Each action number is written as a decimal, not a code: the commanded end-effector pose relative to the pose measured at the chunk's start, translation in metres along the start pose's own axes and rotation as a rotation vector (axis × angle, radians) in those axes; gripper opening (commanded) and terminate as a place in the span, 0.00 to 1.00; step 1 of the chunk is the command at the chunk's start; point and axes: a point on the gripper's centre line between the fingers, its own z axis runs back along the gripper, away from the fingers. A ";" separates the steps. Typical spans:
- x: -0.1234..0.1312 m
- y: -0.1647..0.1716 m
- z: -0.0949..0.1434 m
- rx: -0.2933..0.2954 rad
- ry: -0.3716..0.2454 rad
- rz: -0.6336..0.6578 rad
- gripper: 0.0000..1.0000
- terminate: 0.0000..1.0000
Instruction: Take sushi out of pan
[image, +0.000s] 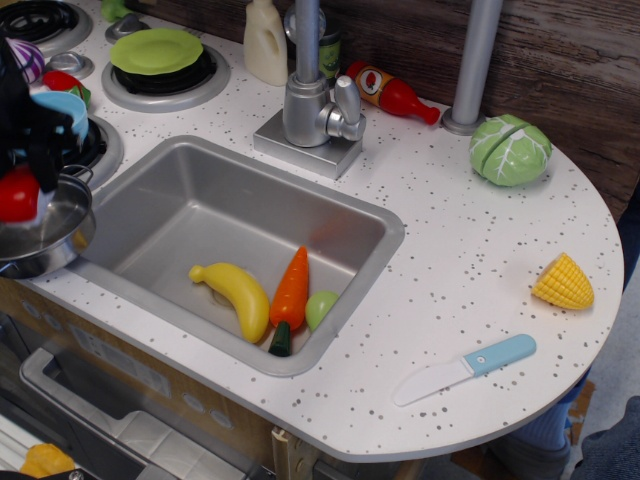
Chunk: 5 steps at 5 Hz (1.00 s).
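Sushi (17, 193) sits clamped in the closed gripper (22, 185), lifted above the pan (50, 235) just below; only placing remains.

Red sushi (17, 193) raised above shiny pan (55, 232).

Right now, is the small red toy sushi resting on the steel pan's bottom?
No, the red sushi hangs in the gripper above the shiny steel pan.
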 end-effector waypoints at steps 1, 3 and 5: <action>0.026 -0.018 0.052 0.082 -0.070 -0.039 0.00 0.00; 0.027 -0.074 0.021 -0.005 -0.142 -0.130 0.00 0.00; 0.046 -0.086 -0.025 -0.105 -0.228 -0.239 0.00 0.00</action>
